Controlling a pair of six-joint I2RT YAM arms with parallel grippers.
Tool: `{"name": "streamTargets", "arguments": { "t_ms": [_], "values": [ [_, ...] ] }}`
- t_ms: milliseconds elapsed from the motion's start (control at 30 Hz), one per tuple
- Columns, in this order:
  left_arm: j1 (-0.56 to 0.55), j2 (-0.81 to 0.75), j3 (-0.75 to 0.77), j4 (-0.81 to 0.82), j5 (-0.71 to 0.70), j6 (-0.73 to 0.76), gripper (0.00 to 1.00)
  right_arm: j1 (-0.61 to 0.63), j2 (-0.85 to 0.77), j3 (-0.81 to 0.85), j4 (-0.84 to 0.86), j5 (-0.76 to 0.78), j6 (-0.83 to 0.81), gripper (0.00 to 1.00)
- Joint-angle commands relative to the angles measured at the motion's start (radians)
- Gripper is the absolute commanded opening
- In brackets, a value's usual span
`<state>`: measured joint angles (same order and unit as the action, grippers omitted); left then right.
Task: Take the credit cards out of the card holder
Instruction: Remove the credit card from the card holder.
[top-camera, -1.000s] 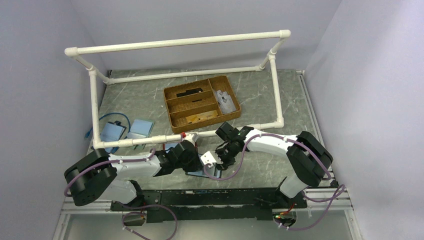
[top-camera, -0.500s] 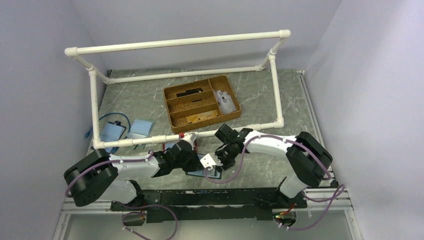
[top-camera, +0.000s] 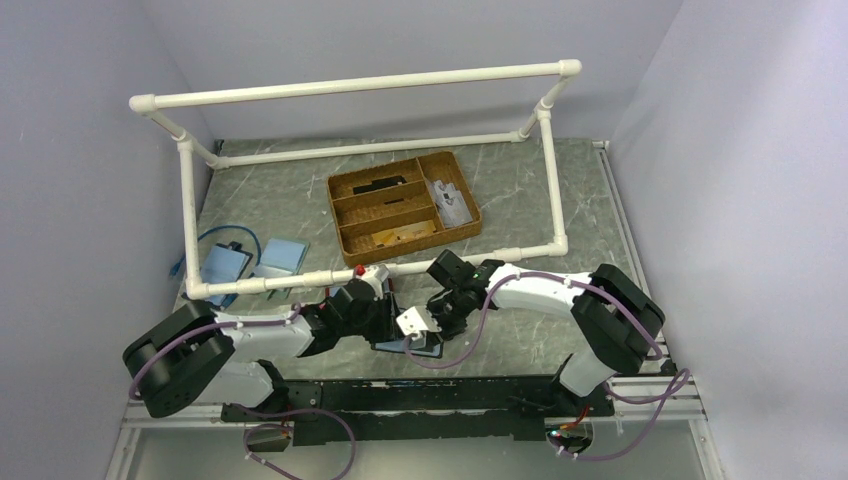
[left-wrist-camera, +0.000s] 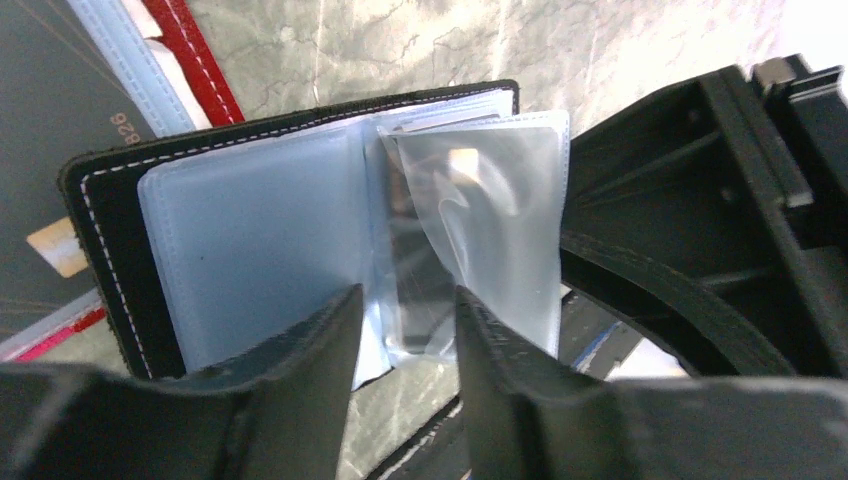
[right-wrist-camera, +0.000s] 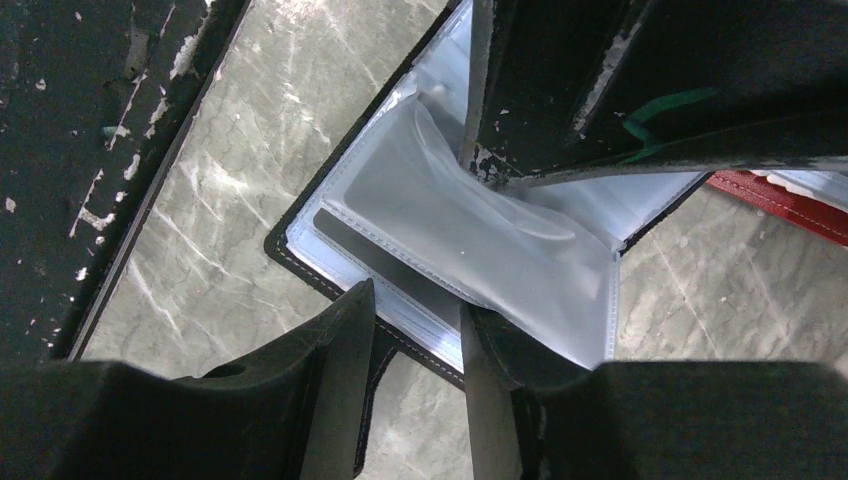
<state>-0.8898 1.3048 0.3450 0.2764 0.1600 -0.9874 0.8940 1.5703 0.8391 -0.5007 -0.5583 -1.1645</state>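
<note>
**Card holder lies open under both claws**

Card holder (left-wrist-camera: 250, 230) rests opened flat on the marbled grey worktop (top-camera: 520, 190), at the near edge between the two arms. Its black rim with pale stitching faces up, and clear plastic pockets fill the inside. One pocket leaf (left-wrist-camera: 490, 200) stands lifted from the spine and curls over. A dark card (right-wrist-camera: 365, 238) shows through the pockets beneath it, still inside the holder.

The left claw (left-wrist-camera: 407, 297) hangs right over the spine with its jaws partly apart. Nothing is caught between them. In the right wrist view, one of its fingers (right-wrist-camera: 560, 90) comes down onto the raised leaf.

The right claw (right-wrist-camera: 417, 303) is over the holder's outer corner, jaws partly apart as well. One finger (right-wrist-camera: 480, 380) seems to touch the leaf, but no grip shows.

A red-edged wallet (left-wrist-camera: 195, 55) lies just beside the holder, touching or nearly so. A dark grey card with a gold chip (left-wrist-camera: 50, 130) sits behind its clear sleeve.

Farther back on the worktop stands a wicker tray (top-camera: 336, 205), under a white pipe frame (top-camera: 360, 85).
</note>
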Motion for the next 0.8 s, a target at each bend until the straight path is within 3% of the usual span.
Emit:
{"name": "streamTargets", "arguments": {
  "t_ms": [0,167,333,767],
  "values": [
    [0.018,-0.044,-0.031,-0.024,0.042,0.022,0.54,0.01,-0.014,0.017,0.068,-0.039,0.056,0.4],
    [0.029,-0.103,-0.043,-0.054,0.06,0.05,0.68,0.01,0.002,0.046,0.081,-0.074,0.132,0.39],
    [0.033,-0.164,-0.063,-0.055,0.077,0.069,0.74,0.01,0.026,0.082,0.1,-0.113,0.229,0.33],
    [0.034,-0.232,-0.082,-0.017,0.114,0.101,0.76,0.01,0.128,0.167,0.147,-0.187,0.474,0.13]
  ]
}}
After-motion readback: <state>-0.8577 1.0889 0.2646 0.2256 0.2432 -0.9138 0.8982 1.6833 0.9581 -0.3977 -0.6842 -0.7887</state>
